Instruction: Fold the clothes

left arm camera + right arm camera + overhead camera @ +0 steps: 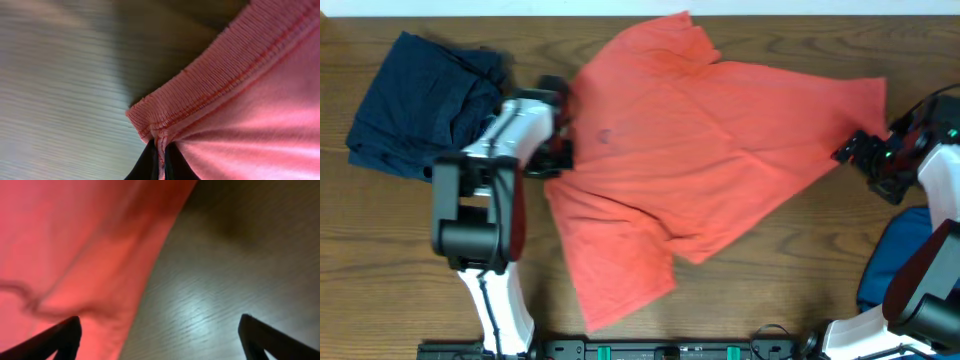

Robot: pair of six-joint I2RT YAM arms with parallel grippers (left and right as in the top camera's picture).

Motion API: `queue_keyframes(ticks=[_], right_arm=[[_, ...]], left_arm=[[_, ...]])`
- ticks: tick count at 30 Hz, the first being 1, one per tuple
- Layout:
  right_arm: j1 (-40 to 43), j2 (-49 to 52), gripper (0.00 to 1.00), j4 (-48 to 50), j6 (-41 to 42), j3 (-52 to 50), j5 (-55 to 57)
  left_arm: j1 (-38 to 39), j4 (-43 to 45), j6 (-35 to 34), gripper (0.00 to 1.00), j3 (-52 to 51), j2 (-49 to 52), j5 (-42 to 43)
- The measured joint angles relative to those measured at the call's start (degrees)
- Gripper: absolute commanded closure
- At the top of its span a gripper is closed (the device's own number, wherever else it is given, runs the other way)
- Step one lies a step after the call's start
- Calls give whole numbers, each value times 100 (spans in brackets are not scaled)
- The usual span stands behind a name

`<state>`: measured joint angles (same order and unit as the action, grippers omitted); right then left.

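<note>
Coral shirt (710,150) lying rumpled across middle of table (800,260). Left gripper (161,162) pinched tight on its ribbed band (215,85) at left edge; right gripper (160,330) spread wide, empty, beside right hem. Risk: one-sided pull skewing cloth, narrow pinch slipping off

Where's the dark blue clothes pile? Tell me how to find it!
Look at the wooden table, then its far-left corner, beside the left arm. The pile there is navy and crumpled, while the shirt next to it is orange-red and spread out.
</note>
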<state>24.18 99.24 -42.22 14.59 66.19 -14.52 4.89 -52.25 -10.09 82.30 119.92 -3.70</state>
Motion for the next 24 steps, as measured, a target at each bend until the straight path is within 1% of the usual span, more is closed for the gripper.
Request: queue_keyframes(ticks=[3, 7, 9, 10, 12, 16, 18, 19, 20, 23, 24], right_arm=[[-7, 0, 12, 833, 33, -595, -146], [-98, 0, 15, 1956, 116, -1384, -404], [-201, -68, 15, 2522, 216, -1659, -494], [-238, -94, 16, 2758, 284, -1749, -511], [-321, -125, 17, 3226, 442, -1978, -551], [-404, -133, 21, 3720, 739, -2181, -603], [-496, -81, 26, 3882, 857, -2201, -619], [-564, -28, 30, 4009, 920, -2201, -632], [-619, 24, 37, 4127, 981, -2201, -649], [-776, 236, 71, 4448, 1226, -2186, -688], [-800, 315, 85, 4540, 1327, -2190, -737]], left_arm=[[-192, -13, 22, 93, 0, 0, 125], [-66, -44, 142, 84, 0, 0, 111], [-20, -68, 162, 83, 0, -2, 111], [-4, -92, 160, 78, 0, -4, 122], [9, -155, 195, 77, -2, -26, 142], [11, -319, 240, 76, -31, -208, 227], [15, -365, 247, 75, -44, -518, 247], [15, -376, 251, 75, -46, -721, 251], [15, -391, 260, 75, -46, -975, 267], [15, -431, 264, 73, -46, -1740, 291], [15, -439, 264, 73, -46, -2011, 295]])
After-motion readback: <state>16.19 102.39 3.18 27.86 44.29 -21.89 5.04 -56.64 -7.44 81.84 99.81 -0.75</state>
